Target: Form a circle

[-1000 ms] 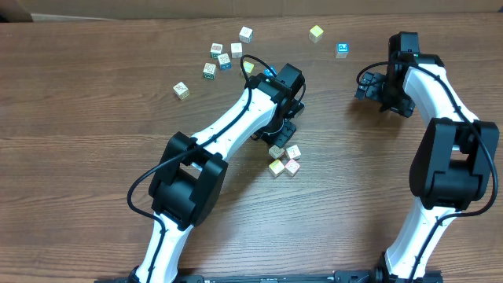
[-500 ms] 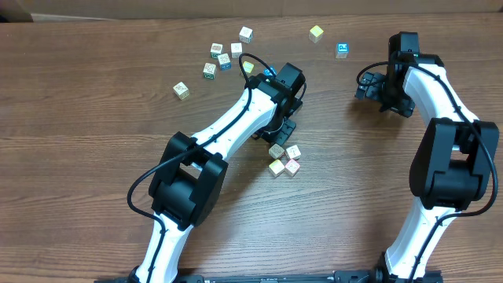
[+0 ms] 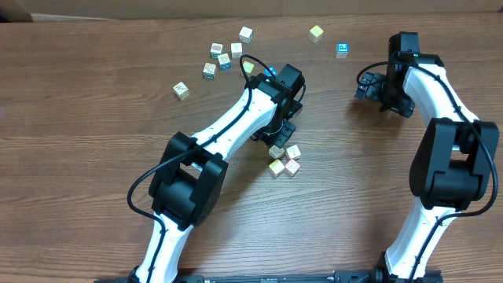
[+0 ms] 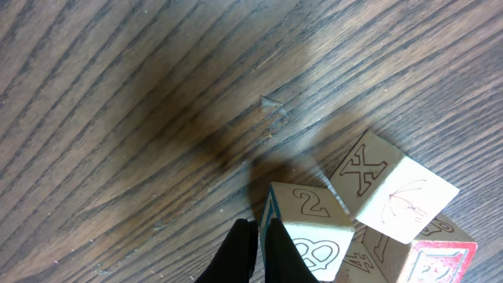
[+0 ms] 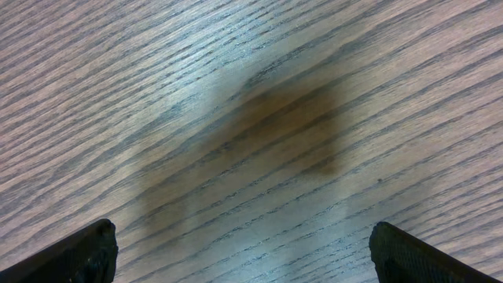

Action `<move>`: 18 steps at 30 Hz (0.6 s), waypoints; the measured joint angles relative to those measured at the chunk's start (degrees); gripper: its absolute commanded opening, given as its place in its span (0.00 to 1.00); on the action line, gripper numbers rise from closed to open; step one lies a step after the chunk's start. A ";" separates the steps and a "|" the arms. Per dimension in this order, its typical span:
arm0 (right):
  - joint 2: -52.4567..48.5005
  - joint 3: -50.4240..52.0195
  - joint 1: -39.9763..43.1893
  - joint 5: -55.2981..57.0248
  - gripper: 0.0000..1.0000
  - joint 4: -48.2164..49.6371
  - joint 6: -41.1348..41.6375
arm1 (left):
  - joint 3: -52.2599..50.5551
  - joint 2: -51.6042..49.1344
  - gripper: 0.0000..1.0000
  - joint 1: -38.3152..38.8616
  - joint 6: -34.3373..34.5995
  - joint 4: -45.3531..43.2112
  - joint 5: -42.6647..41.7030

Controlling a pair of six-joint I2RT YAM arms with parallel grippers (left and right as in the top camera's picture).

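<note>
The circle (image 3: 284,159) is a tight clump of small pale printed cubes on the wooden table, just below my left gripper (image 3: 277,140). In the left wrist view the left gripper (image 4: 259,233) is shut, with nothing between its fingers. Its right finger rests against the side of the cube marked "2" (image 4: 311,224). Beside that cube lie a tilted cube marked "X" (image 4: 393,187) and a red-marked cube (image 4: 442,263) at the bottom edge. My right gripper (image 3: 369,85) hovers at the far right, apart from all cubes. Seen from the right wrist, the right gripper (image 5: 251,255) is open over bare wood.
Several loose cubes lie scattered at the back left (image 3: 225,60), with one more off to the left (image 3: 181,90). A yellow cube (image 3: 316,33) and a blue-faced cube (image 3: 343,49) sit at the back, near the right arm.
</note>
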State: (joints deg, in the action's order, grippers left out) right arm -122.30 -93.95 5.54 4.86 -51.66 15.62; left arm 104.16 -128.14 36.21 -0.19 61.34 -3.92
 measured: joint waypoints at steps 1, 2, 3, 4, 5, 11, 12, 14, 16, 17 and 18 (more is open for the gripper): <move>0.00 0.00 0.00 -0.02 1.00 0.02 0.02 | 0.00 0.00 0.04 0.04 0.00 0.00 -0.02; 0.00 0.00 0.00 0.00 1.00 -0.02 0.00 | 0.00 0.02 0.04 0.07 -0.02 0.00 -0.07; 0.00 0.00 0.00 0.00 1.00 0.00 0.00 | 0.00 0.00 0.04 0.07 -0.02 0.00 -0.17; 0.00 0.00 0.00 0.00 1.00 -0.02 0.00 | 0.00 0.00 0.04 0.07 -0.04 0.00 -0.20; 0.00 0.00 0.00 -0.02 1.00 0.02 0.02 | 0.00 0.00 0.04 0.07 -0.11 0.00 -0.20; 0.00 0.00 0.00 -0.02 1.00 0.02 0.00 | 0.00 0.00 0.04 0.07 -1.73 0.00 -0.20; 0.00 0.00 0.00 0.00 1.00 0.02 0.02 | 0.00 0.00 0.04 0.07 -1.79 -0.02 -0.20; 0.00 0.00 0.00 -0.02 1.00 0.00 0.02 | 0.00 0.00 0.04 0.07 -1.92 -0.02 -0.20; 0.00 0.00 0.00 0.00 1.00 0.02 0.00 | 0.00 0.00 0.04 0.07 -1.92 -0.04 -0.17; 0.00 0.00 0.00 -0.02 1.00 0.02 0.00 | 0.00 0.00 0.04 0.07 -1.92 -0.09 -0.15; 0.00 0.00 0.00 0.00 1.00 0.02 0.02 | 0.00 0.00 0.04 0.07 -1.81 -0.31 0.15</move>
State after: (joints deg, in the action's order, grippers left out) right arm -122.30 -93.95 5.54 4.86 -51.64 15.64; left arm 104.16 -128.14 36.27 -2.00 61.04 -3.77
